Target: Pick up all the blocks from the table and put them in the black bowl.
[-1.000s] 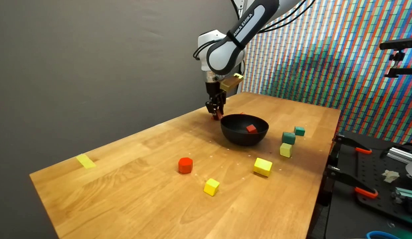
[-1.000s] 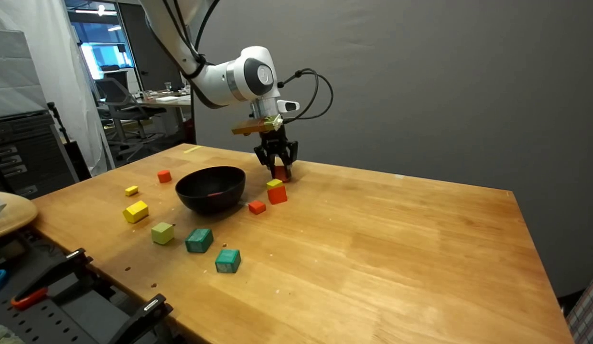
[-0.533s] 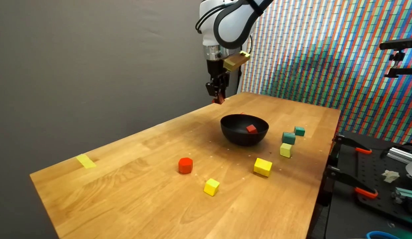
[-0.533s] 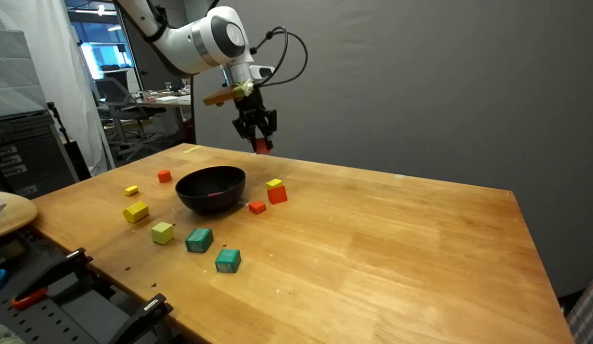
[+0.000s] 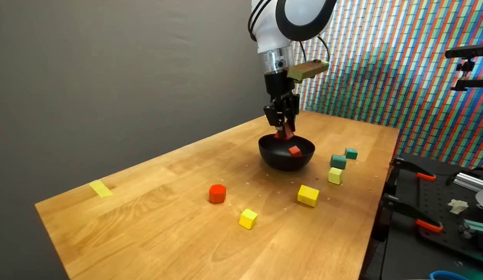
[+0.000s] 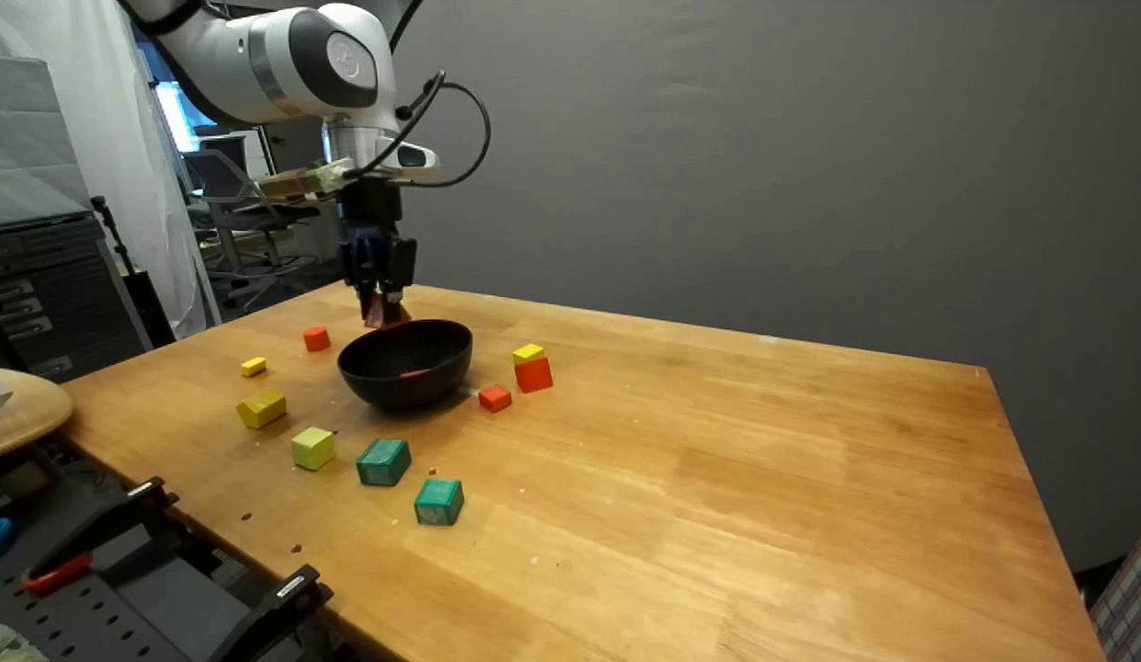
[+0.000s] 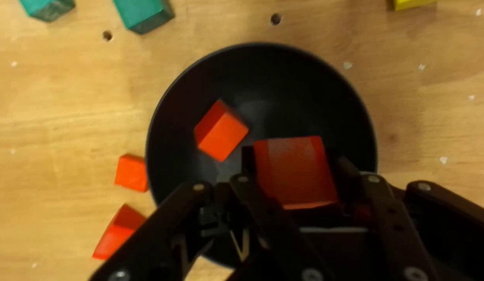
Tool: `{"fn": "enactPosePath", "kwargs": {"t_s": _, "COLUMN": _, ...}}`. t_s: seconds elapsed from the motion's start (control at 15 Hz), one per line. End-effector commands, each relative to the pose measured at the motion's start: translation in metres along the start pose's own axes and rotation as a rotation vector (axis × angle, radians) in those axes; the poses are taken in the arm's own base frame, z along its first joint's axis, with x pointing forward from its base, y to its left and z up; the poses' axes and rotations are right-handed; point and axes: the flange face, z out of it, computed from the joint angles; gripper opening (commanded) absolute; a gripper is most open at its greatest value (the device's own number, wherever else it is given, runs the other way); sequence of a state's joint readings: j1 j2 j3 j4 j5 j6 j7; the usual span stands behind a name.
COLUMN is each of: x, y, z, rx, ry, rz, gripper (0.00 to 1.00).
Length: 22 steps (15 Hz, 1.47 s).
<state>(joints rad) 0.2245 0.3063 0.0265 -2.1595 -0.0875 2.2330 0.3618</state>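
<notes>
In an exterior view the white arm (image 6: 234,69) extends from the upper left to a rounded white joint (image 6: 347,57) edged in black, where it bends downward. The silver wrist (image 5: 278,60) hangs below that joint, nearly upright in both exterior views. The black fingers (image 7: 248,159) point down beneath the wrist, with only a slight tilt. In the wrist view they stand one left and one right, partway apart, clamped on a red block (image 7: 298,171) at their tips. Their dark links (image 7: 279,228), dotted with pale screws (image 7: 374,178), spread wider toward the bottom
</notes>
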Motion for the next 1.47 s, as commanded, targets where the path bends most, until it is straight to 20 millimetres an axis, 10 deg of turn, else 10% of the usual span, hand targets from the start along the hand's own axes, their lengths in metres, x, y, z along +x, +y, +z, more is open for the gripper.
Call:
{"fn": "enactPosePath", "kwargs": {"t_s": 0.0, "x": -0.006, "y": -0.012, "z": 0.017, "rx": 0.097, "ry": 0.057, "rz": 0.079, "gripper": 0.29}}
{"fn": "enactPosePath", "kwargs": {"t_s": 0.07, "x": -0.004, "y": -0.016, "z": 0.019, "rx": 0.102, "ry": 0.101, "rz": 0.093, "gripper": 0.72}}
{"fn": "enactPosePath", "kwargs": {"t_s": 0.4, "x": -0.011, "y": -0.044, "z": -0.004, "rx": 0.048, "ry": 0.183, "rz": 0.066, "gripper": 0.99}}
{"fn": "enactPosePath", "kwargs": {"t_s": 0.87, "x": -0.010, "y": -0.131, "z": -0.035, "rx": 0.078, "ry": 0.185, "rz": -0.134, "gripper": 1.00}}
{"fn": "enactPosePath", "kwargs": {"t_s": 1.4, "x": 0.036, "y": -0.203, "z": 0.023, "rx": 0.068, "ry": 0.142, "rz": -0.272, "gripper": 1.00}}
